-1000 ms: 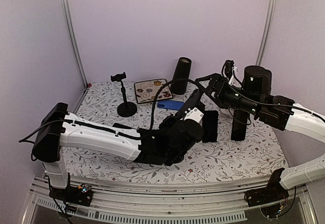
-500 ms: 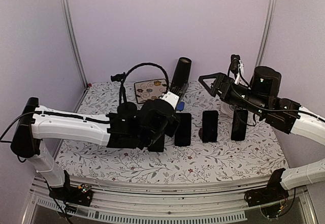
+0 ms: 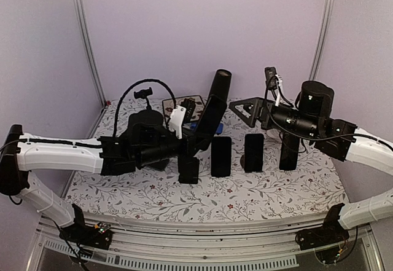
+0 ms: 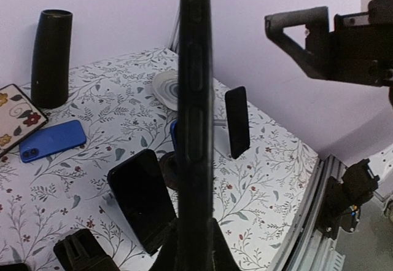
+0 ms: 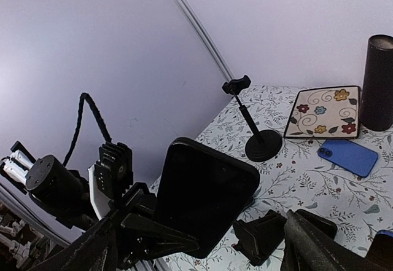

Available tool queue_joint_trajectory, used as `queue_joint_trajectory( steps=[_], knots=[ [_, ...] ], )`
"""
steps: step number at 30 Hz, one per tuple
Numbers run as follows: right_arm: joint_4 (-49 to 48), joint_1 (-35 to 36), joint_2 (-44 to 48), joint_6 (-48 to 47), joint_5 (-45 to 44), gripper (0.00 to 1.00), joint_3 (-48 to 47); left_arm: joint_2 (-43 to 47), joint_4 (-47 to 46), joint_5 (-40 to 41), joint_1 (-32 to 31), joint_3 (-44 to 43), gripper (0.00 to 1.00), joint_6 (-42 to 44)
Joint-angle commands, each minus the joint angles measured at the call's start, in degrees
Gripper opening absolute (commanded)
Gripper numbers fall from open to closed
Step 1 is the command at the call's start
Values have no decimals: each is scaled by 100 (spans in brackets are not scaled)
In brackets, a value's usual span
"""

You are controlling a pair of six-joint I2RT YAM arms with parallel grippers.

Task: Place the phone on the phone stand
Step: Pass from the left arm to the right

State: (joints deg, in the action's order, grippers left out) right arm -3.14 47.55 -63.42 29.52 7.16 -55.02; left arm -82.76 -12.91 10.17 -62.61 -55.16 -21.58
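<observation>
My left gripper (image 3: 198, 137) (image 4: 195, 237) is shut on the lower end of a black phone (image 3: 212, 114) (image 4: 195, 99) (image 5: 206, 200), which it holds tilted up in the air. Below it on the table stands an empty black phone stand (image 3: 188, 169) (image 5: 270, 234) (image 4: 80, 249). My right gripper (image 3: 245, 108) (image 5: 202, 237) hangs open to the right of the phone, with nothing in its jaws. From the right wrist the phone's dark screen faces the camera, clear of both fingers (image 5: 92, 252).
A row of black phones on stands (image 3: 221, 156) (image 3: 253, 152) (image 3: 289, 151) runs right of the empty stand. Behind are a tripod clamp holder (image 3: 143, 93) (image 5: 258, 142), a flowered plate (image 3: 187, 105) (image 5: 325, 111), a blue phone (image 5: 348, 156) (image 4: 52, 141) and a black cylinder (image 3: 221, 80).
The left gripper has turned, tilting the phone up, uncovering the row of stands. The right gripper has opened wider and drifted slightly left.
</observation>
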Motion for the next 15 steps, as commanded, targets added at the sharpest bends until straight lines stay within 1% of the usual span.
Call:
queue_joint_trajectory(
  steps=[1, 5, 10, 11, 15],
  knots=[
    [-540, -31, -196, -62, 777, 96, 96, 376, -1186, -1437, 288, 232, 0, -391],
    [-721, -33, -310, -21, 1039, 97, 90, 525, -1534, -2057, 418, 423, 0, -530],
    [-1394, -35, -251, 54, 1376, 93, 318, 539, -2032, -2817, 605, 603, 0, -794],
    [-1525, -31, -255, 80, 1487, 91, 349, 522, -2133, -2991, 646, 626, 0, -850],
    [-1955, -33, -331, 216, 1922, 77, 385, 438, -2473, -3514, 753, 649, 0, -1035]
  ],
)
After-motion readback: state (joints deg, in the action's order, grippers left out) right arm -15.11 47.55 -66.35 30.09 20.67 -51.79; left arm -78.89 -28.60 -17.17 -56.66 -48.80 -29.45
